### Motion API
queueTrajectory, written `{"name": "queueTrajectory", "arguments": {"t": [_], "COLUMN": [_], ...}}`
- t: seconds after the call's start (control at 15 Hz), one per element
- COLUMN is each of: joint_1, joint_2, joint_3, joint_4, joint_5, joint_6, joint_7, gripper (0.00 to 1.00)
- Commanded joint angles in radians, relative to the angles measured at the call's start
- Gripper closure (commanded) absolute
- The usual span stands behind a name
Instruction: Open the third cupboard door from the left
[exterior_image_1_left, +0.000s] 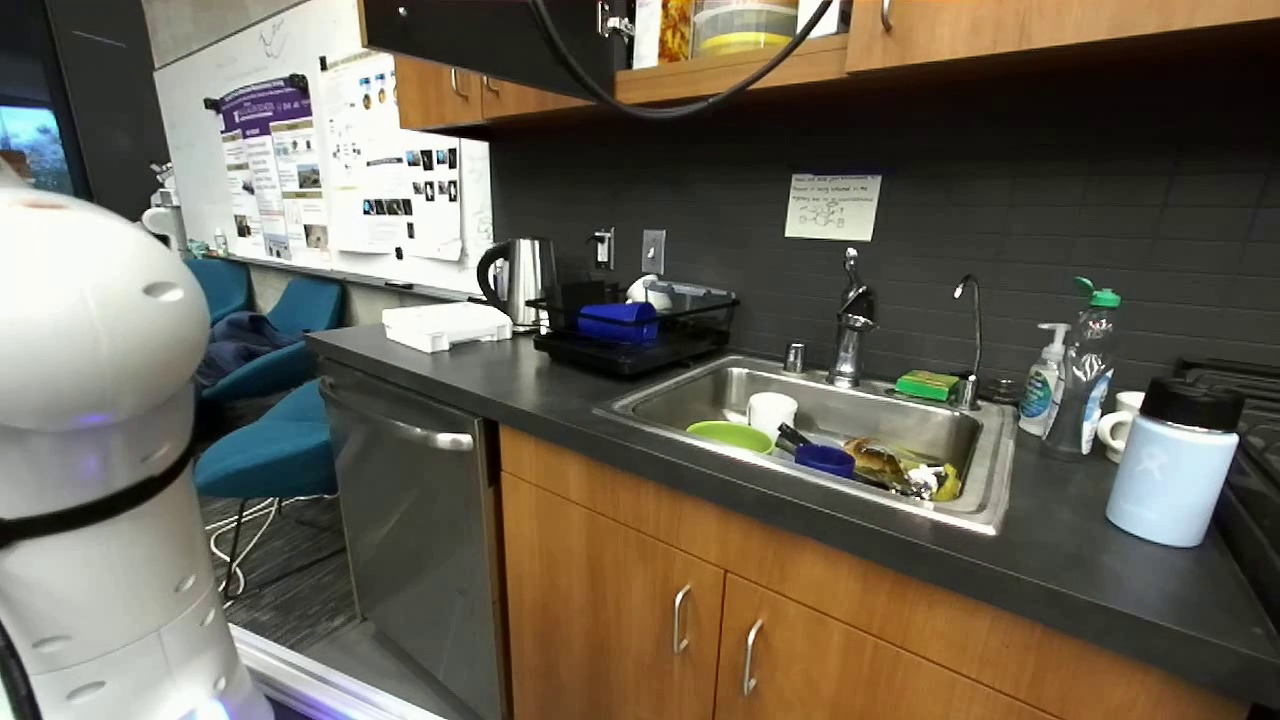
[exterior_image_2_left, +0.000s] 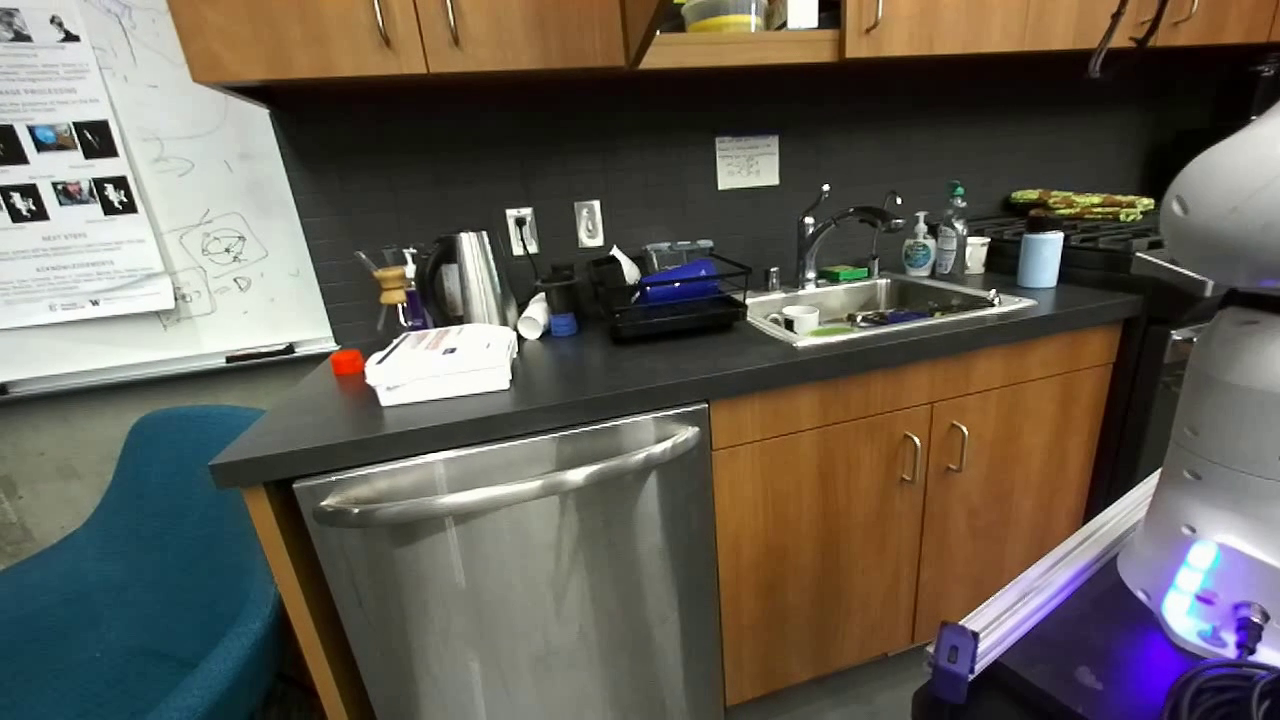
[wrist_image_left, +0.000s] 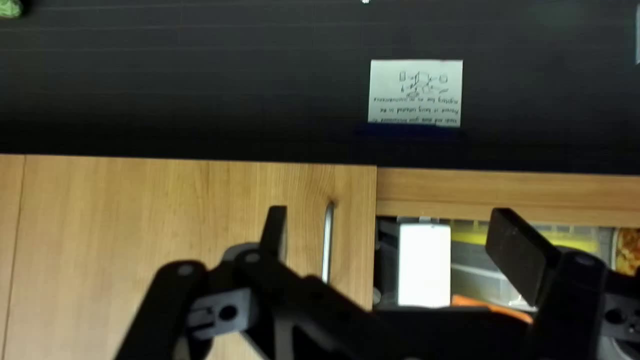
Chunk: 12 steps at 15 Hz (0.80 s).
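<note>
The third cupboard door (exterior_image_1_left: 480, 35) stands swung open, hinged at the left side of its compartment; its dark inner face shows in an exterior view. Only a sliver of that door (exterior_image_2_left: 643, 18) shows at the top of an exterior view, and its handle is hidden. My gripper (wrist_image_left: 389, 210) appears only in the wrist view, which is upside down. Its jaws are wide apart and hold nothing. One finger (wrist_image_left: 274, 232) overlaps the closed neighbouring door (wrist_image_left: 125, 210); the other overlaps the open compartment. That neighbour's silver handle (wrist_image_left: 327, 240) appears between them, its end covered by the gripper.
Inside the open compartment are a white box (wrist_image_left: 424, 265) and plastic containers. A black cable (exterior_image_1_left: 690, 110) loops before the cabinets. Below lie the counter (exterior_image_1_left: 560, 400), sink (exterior_image_1_left: 1000, 470), faucet (exterior_image_1_left: 850, 340), bottles and dish rack (exterior_image_2_left: 670, 320).
</note>
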Motion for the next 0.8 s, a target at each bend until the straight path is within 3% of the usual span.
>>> {"name": "queueTrajectory", "arguments": {"t": [0.0, 0.4, 0.73], "joint_1": [0.134, 0.199, 0.208], "joint_2": [0.011, 0.068, 0.129], "joint_3": [-0.156, -0.338, -0.402], "joint_4": [0.092, 0.192, 0.241], "joint_5": [0.010, 0.005, 0.020], "joint_6": [-0.199, -0.447, -0.574], "joint_7": [-0.215, -0.588, -0.875], "gripper": [0.00, 0.00, 0.00]}}
